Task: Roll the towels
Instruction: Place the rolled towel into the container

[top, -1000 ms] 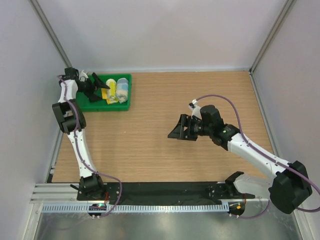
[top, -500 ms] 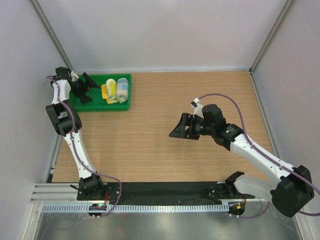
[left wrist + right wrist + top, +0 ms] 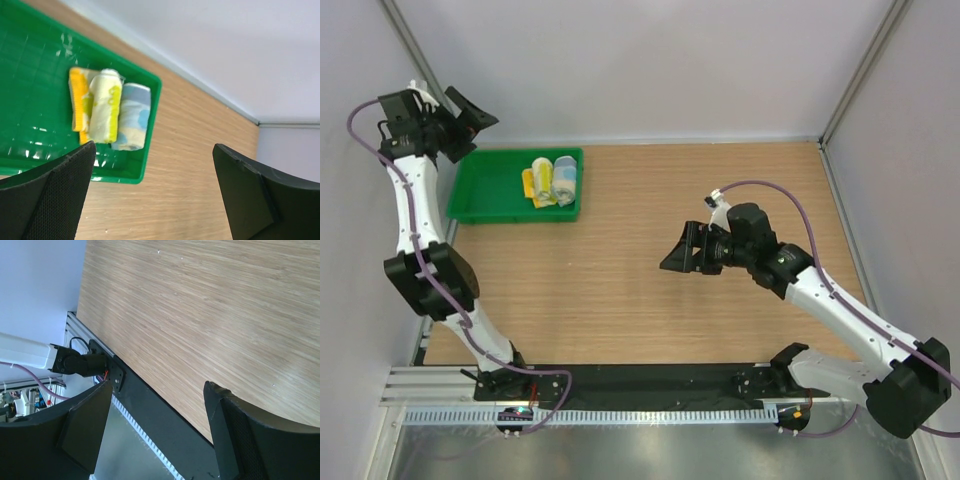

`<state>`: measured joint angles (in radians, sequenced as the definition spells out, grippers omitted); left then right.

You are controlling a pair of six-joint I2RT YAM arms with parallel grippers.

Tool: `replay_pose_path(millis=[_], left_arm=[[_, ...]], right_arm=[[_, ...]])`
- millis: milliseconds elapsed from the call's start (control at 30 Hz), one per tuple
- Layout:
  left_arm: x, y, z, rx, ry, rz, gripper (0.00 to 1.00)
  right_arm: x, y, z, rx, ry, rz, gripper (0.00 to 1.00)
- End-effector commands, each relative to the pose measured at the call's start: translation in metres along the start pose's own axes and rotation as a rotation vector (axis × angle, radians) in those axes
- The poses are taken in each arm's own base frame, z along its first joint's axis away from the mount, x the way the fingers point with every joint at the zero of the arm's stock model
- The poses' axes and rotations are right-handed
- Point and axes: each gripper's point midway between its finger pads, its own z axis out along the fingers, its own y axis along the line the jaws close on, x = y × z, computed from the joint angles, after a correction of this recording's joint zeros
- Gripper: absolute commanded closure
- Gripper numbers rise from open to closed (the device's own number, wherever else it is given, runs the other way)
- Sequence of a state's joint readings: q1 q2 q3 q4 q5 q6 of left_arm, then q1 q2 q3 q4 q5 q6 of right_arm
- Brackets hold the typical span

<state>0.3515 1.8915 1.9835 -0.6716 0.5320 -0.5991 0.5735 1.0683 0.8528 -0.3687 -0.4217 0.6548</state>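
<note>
Top external view: 2 towels lie rolled in the green tray (image 3: 480, 200) at the far-left of the wooden table (image 3: 620, 300). The yellow-green towel (image 3: 541, 180) is the left roll and the blue towel (image 3: 563, 181) the right one. They touch side by side, parallel, in the tray's right part close to its right wall.

Left gripper (image 3: 475, 130) hangs in the air past the tray's far-left corner, near the wall. Its jaws are spread wide with nothing between them.

Right gripper (image 3: 675, 248) sits over mid-table, well apart from the tray, pointing left. Its jaws are wide apart and hold nothing.

Left wrist view:
- Both fingers (image 3: 60, 190) frame the tray (image 3: 30, 100) from above, with the left gripper (image 3: 153, 146) clear of it.
- The yellow-green towel (image 3: 106, 112) shows white and lime patches.
- An orange-yellow edge strip lies flat on its outer side.
- The blue towel (image 3: 132, 117) shows pale blue blobs on white.
- The prints are blurred shapes, and I cannot tell whether any are lettering.

Right wrist view: the right gripper (image 3: 158, 386) looks over bare wood grain (image 3: 200, 300) and the black base strip (image 3: 145, 405) at the near edge, its fingers (image 3: 85, 425) apart
</note>
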Motion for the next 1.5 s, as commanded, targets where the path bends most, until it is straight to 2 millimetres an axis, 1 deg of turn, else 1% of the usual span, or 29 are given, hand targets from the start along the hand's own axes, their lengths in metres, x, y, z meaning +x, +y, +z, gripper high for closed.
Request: replay_pose_path(millis=[0,67,100,133,167,200,233,267,300,333,400,433,467,500,533,567,600,633,700,733,833,867,967,1000,1033,1100,1167,1333,1467], left_arm=[[-0.017,-0.043,-0.035,0.059,-0.143,0.075,0.00],[-0.014,-0.046,-0.046,0.051,-0.175,0.091,0.00],[-0.017,-0.061,-0.065,0.069,-0.220,0.118,0.00],[-0.013,-0.055,-0.064,0.046,-0.239,0.122,0.00],[-0.020,-0.068,-0.078,0.058,-0.288,0.147,0.00],[-0.010,-0.059,-0.076,0.037,-0.285,0.144,0.00],[-0.014,-0.076,-0.094,0.071,-0.353,0.183,0.00],[-0.017,-0.074,-0.101,0.050,-0.402,0.194,0.00],[-0.001,-0.056,-0.091,0.023,-0.384,0.186,0.00],[-0.001,-0.070,-0.112,0.058,-0.447,0.218,0.00],[0.001,-0.082,-0.122,0.109,-0.544,0.303,0.00],[0.021,-0.065,-0.110,0.098,-0.522,0.327,0.00],[0.021,-0.094,-0.131,0.184,-0.621,0.422,0.00],[0.026,-0.093,-0.134,0.172,-0.658,0.527,0.00],[0.051,-0.075,-0.117,0.152,-0.626,0.587,0.00],[0.056,-0.087,-0.133,0.191,-0.683,0.668,0.00],[0.063,-0.096,-0.137,0.220,-0.730,0.736,0.00],[0.078,-0.084,-0.131,0.221,-0.720,0.735,0.00],[0.086,-0.077,-0.138,0.216,-0.736,0.715,0.00],[0.084,-0.062,-0.138,0.146,-0.743,0.675,0.00],[0.103,-0.006,-0.130,-0.057,-0.671,0.556,0.00],[0.117,0.018,-0.123,-0.115,-0.634,0.522,0.00],[0.139,0.051,-0.126,-0.173,-0.667,0.364,0.00],[0.163,0.075,-0.117,-0.203,-0.631,0.339,0.00],[0.167,0.070,-0.123,-0.172,-0.668,0.332,0.00],[0.183,0.095,-0.123,-0.257,-0.683,0.321,0.00],[0.188,0.093,-0.129,-0.265,-0.715,0.340,0.00],[0.179,0.115,-0.139,-0.413,-0.797,0.282,0.00],[0.190,0.124,-0.132,-0.507,-0.814,0.359,0.00]], right_arm=[[-0.013,0.018,-0.013,-0.020,-0.044,-0.060,0.19],[-0.013,0.019,-0.015,-0.018,-0.049,-0.064,0.19],[-0.015,0.020,-0.016,-0.018,-0.058,-0.066,0.19],[-0.015,0.022,-0.017,-0.022,-0.061,-0.070,0.19],[-0.016,0.022,-0.017,-0.021,-0.062,-0.070,0.19],[-0.015,0.023,-0.018,-0.021,-0.063,-0.073,0.19],[-0.015,0.025,-0.018,-0.023,-0.064,-0.074,0.19],[-0.015,0.025,-0.019,-0.025,-0.064,-0.079,0.19],[-0.015,0.026,-0.018,-0.026,-0.066,-0.080,0.19],[-0.014,0.026,-0.019,-0.022,-0.064,-0.081,0.19],[-0.014,0.028,-0.018,-0.025,-0.064,-0.085,0.19],[-0.014,0.027,-0.018,-0.020,-0.069,-0.087,0.19],[-0.013,0.027,-0.017,-0.017,-0.067,-0.088,0.19],[-0.013,0.027,-0.017,-0.018,-0.070,-0.089,0.19],[-0.012,0.027,-0.016,-0.019,-0.068,-0.086,0.19],[-0.012,0.026,-0.016,-0.017,-0.072,-0.087,0.19],[-0.011,0.028,-0.014,-0.021,-0.070,-0.090,0.19],[-0.012,0.029,-0.013,-0.024,-0.071,-0.089,0.19],[-0.011,0.030,-0.011,-0.030,-0.072,-0.089,0.19],[-0.011,0.030,-0.010,-0.032,-0.075,-0.089,0.19],[-0.008,0.034,-0.007,-0.046,-0.075,-0.092,0.19],[-0.007,0.034,-0.006,-0.045,-0.075,-0.091,0.19],[-0.003,0.036,-0.005,-0.047,-0.067,-0.101,0.19],[-0.003,0.036,-0.005,-0.044,-0.069,-0.102,0.19],[0.000,0.038,-0.005,-0.046,-0.066,-0.108,0.19],[0.002,0.036,-0.007,-0.036,-0.064,-0.112,0.19],[0.006,0.034,-0.009,-0.029,-0.064,-0.118,0.19],[0.008,0.029,-0.009,-0.022,-0.079,-0.110,0.19],[0.014,0.022,-0.007,-0.008,-0.068,-0.104,0.19]])
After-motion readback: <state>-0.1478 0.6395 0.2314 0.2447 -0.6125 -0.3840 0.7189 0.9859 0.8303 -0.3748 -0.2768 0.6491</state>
